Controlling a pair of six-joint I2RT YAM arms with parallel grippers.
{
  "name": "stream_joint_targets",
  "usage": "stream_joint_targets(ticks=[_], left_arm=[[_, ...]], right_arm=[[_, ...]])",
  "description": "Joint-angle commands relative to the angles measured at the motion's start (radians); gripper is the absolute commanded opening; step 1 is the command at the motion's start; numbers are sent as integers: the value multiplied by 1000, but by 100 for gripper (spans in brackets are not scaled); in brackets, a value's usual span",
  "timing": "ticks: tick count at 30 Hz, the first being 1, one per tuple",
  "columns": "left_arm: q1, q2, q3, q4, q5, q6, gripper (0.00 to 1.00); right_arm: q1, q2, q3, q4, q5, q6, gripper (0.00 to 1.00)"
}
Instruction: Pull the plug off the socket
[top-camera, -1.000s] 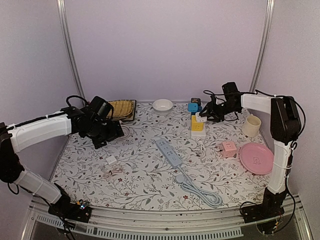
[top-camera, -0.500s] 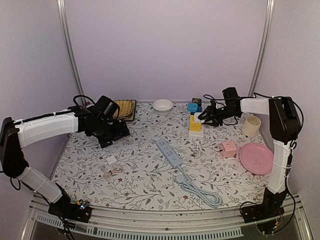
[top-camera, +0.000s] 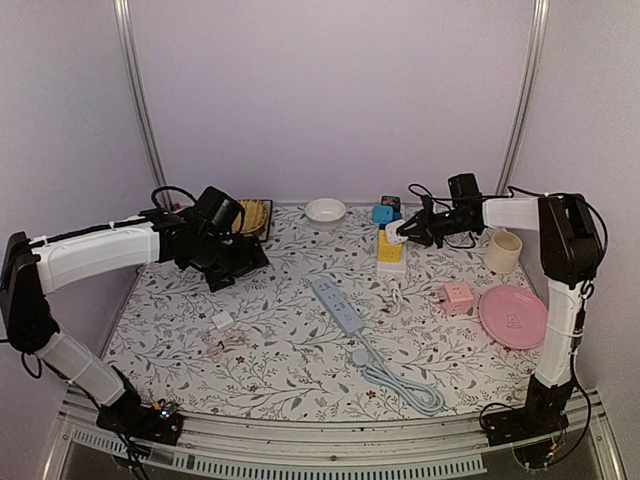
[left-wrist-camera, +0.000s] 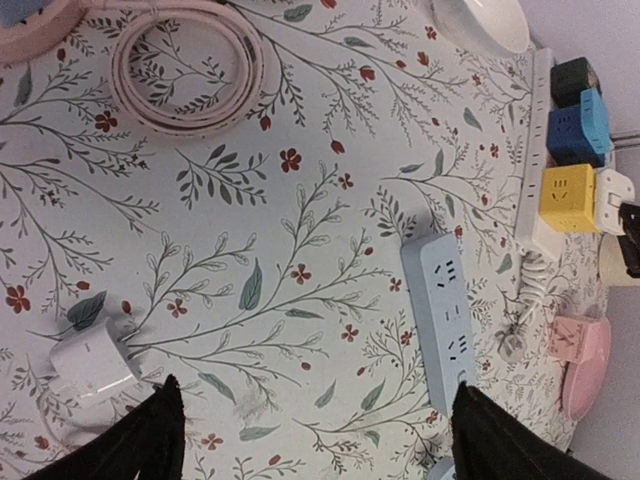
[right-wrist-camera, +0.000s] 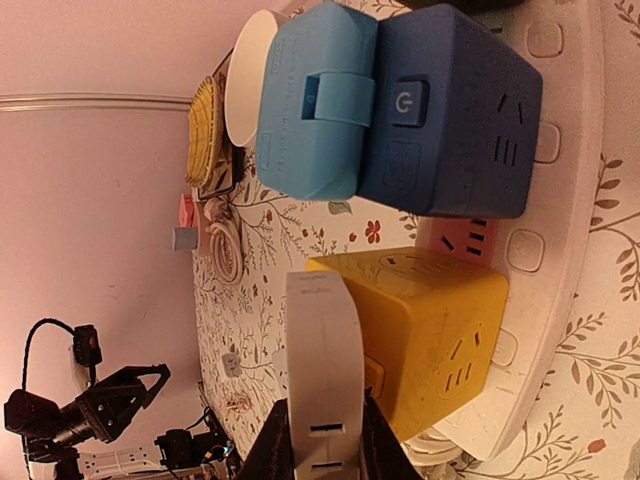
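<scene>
Right pincer (right-wrist-camera: 325, 448): over the last second the jaws have come together, from about half spread to pressed on the white plug (right-wrist-camera: 322, 350). The wrist view shows a dark finger (right-wrist-camera: 272, 452) against each flank of the plug with no gap visible. I read this as pinching the plug.

Plug: it sits between the right fingers, with its far end against the side face of the yellow socket (right-wrist-camera: 430, 330). I see no gap between the two, so I judge it not yet out. The socket sits on the white strip (right-wrist-camera: 565, 250), just beyond the fingertips. A blue cube (right-wrist-camera: 450, 110) stands further along the strip, past the socket.

The right arm has also crept in. A second ago the fingers stood just short of the plug; now they are around it. The socket has shifted slightly to the left, along with its strip.

Left pincer (left-wrist-camera: 320, 440): it is spread wide with nothing between the fingers, hovering over the cloth (left-wrist-camera: 250, 250). It has swung toward the table's middle but is well apart from the socket.

Meaning: the grasp looks done, and the pull is the step in hand. It should run straight away from the socket face, back along the fingers. Risk: nothing holds the socket or strip down, so they may drag along with the plug.
</scene>
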Motion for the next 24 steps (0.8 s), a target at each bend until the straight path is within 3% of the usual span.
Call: stream_joint_targets(ticks=[1, 16, 21, 24], left_arm=[[-40, 37, 35, 75, 45, 26, 93], [-182, 359, 292, 149, 155, 96, 92], [-220, 461, 385, 149, 200, 108, 85], [-239, 515, 411, 149, 217, 106, 75]], right_arm=[[19, -27, -92, 23, -41, -5, 3], [222, -258, -463, 109, -82, 14, 3], [261, -320, -566, 110, -61, -2, 3], [265, -346, -615, 129, -56, 6, 3]])
